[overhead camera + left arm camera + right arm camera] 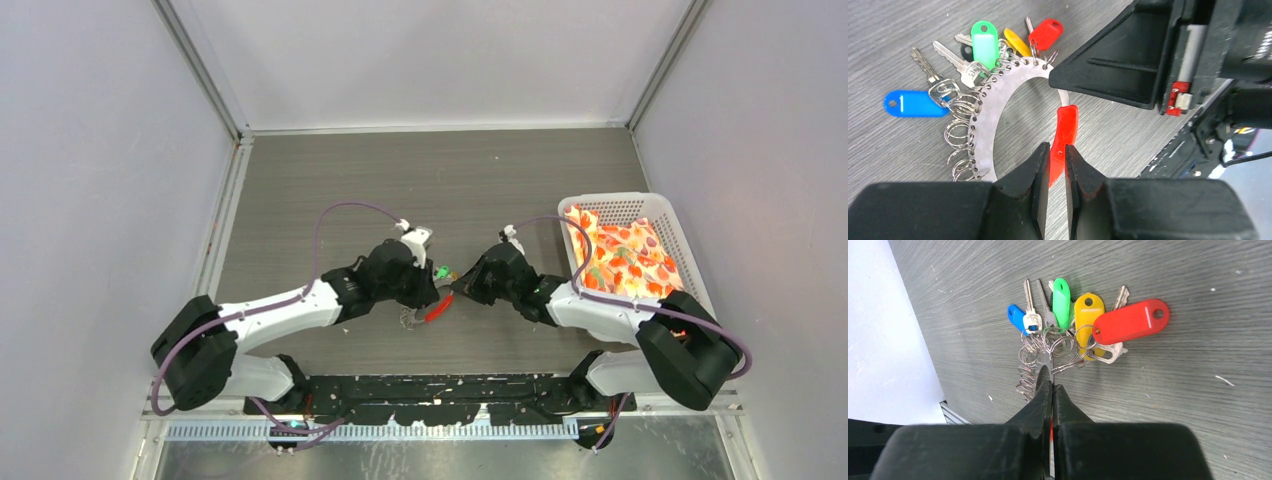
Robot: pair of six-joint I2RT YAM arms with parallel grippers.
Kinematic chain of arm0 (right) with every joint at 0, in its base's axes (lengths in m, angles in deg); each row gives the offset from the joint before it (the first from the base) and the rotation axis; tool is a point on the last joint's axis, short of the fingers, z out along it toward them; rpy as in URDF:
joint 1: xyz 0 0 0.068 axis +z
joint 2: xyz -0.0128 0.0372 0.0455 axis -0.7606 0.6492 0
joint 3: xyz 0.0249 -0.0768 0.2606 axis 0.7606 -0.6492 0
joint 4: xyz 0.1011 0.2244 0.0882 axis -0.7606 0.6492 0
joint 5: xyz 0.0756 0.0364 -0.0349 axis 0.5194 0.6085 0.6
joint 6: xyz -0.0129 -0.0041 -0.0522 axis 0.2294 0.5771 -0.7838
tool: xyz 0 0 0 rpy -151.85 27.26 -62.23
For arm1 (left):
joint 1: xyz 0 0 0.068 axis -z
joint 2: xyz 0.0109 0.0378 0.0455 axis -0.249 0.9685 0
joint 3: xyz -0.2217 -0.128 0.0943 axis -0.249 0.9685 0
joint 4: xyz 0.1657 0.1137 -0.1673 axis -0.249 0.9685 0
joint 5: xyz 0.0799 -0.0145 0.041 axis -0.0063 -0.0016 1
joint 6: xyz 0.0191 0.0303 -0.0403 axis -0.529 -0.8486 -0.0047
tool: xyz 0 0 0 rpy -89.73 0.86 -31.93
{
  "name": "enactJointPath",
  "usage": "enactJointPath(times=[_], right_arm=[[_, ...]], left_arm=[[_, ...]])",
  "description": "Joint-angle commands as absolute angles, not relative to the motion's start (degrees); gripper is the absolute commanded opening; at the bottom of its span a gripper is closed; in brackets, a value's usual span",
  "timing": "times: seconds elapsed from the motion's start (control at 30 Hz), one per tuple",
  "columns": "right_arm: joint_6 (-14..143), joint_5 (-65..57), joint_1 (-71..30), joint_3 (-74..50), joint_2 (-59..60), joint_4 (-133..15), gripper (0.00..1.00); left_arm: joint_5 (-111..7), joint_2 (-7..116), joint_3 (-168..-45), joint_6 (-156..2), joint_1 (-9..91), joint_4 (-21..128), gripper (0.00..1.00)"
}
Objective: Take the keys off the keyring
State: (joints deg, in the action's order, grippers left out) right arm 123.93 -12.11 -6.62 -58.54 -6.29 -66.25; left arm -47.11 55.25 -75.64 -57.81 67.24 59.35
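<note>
The keyring (pixel 992 112) is a flat grey metal crescent with a short red section (pixel 1068 122) and lies low over the table at mid-front (pixel 425 312). Several keys hang from small split rings on it, with green (pixel 984 42), yellow (pixel 1017 42), red (pixel 1046 33) and blue (pixel 910 103) tags. My left gripper (pixel 1057 150) is slightly open around the red section. My right gripper (pixel 1052 386) is shut on the grey band (pixel 1044 371), seen edge-on. In that view the red (pixel 1130 321), yellow (pixel 1088 310), green (pixel 1061 297) and blue (pixel 1016 316) tags fan out beyond it. Both grippers meet over the ring (pixel 445 285).
A white mesh basket (pixel 620 203) holding orange patterned material (pixel 625 255) stands at the right, beside the right arm. Grey walls close in the table on the left, back and right. The arm bases sit at the near edge.
</note>
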Motion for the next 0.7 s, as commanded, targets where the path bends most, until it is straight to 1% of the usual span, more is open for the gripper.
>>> enactJointPath(times=[0.0,0.17,0.2,0.23,0.37,0.47,0.53,0.6,0.67], right_arm=[[122.3,-14.5,-6.5,-55.8,-6.6,-64.4,0.01],[121.7,-15.8,-5.2,-55.1,-6.0,-64.0,0.01],[121.2,-16.4,-4.6,-54.9,-6.1,-63.9,0.01],[120.6,-17.2,-3.8,-54.6,-6.3,-63.7,0.01],[116.2,-24.8,1.3,-52.0,-7.6,-60.6,0.01],[113.1,-28.7,4.6,-50.9,-8.2,-58.7,0.01],[112.1,-30.3,5.7,-50.1,-8.2,-58.1,0.01],[112.2,-31.1,6.3,-49.4,-8.1,-57.0,0.01],[112.2,-30.9,6.3,-49.0,-8.1,-56.9,0.01]], left_arm=[[-52.2,51.5,-74.4,-53.0,62.8,57.8,0.20],[-59.6,54.5,-74.1,-38.0,55.8,57.6,0.28],[-60.5,55.1,-74.0,-34.9,55.0,56.8,0.35],[-61.3,55.5,-73.7,-32.1,54.5,56.1,0.40],[-64.7,57.2,-71.6,-20.4,53.0,48.5,0.52],[-66.0,58.3,-68.2,-10.1,52.2,40.6,0.57],[-65.7,58.6,-67.0,-6.2,52.1,39.1,0.58],[-64.7,57.9,-67.0,-6.2,52.0,40.3,0.58],[-62.9,55.4,-69.1,-11.9,52.0,47.0,0.59]])
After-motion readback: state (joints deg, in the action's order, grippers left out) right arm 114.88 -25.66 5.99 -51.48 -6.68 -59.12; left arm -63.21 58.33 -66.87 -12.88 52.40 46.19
